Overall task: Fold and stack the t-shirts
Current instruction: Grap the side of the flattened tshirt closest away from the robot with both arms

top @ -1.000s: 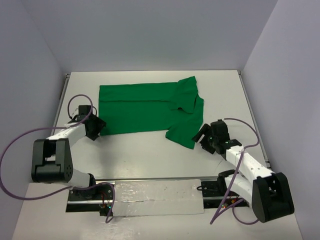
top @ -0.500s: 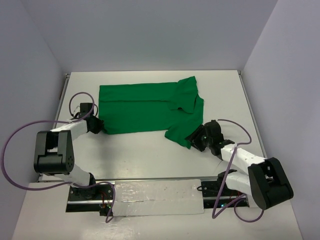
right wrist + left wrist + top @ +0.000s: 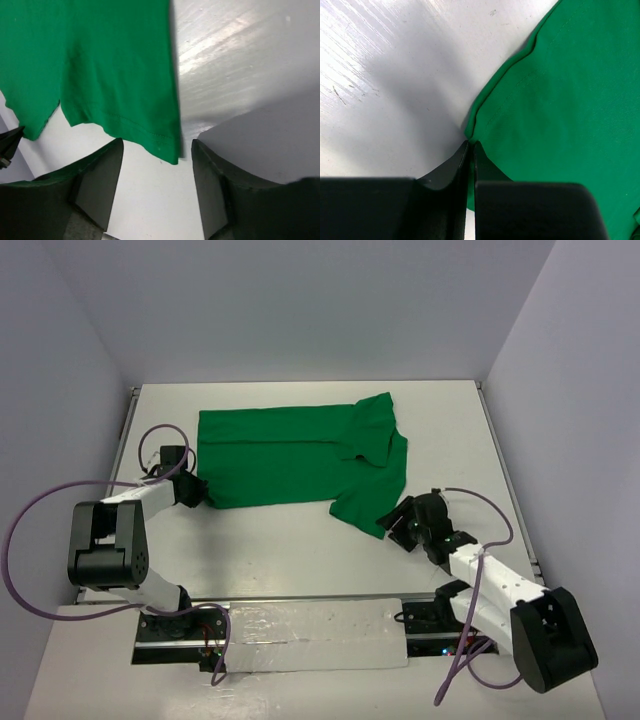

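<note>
1. The green t-shirt (image 3: 285, 455) is laid flat on the surface (image 3: 300, 560).
2. Its near-left hem corner appears pinched by the closed left end effector (image 3: 470, 145).
3. The right end effector (image 3: 156, 145) is held open astride the near-right corner.
4. Soft, light cloth is expected to sag; the corners are best gripped.

t-shirt (image 3: 560, 100) cropped at left wrist view's top and right, corner hidden between pinched fingers (image 3: 447, 174)

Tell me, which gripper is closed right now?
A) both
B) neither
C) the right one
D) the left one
D: the left gripper is pinched shut on a corner of the green shirt, while the right gripper stands open, with another corner of the shirt showing between its fingers.
</note>
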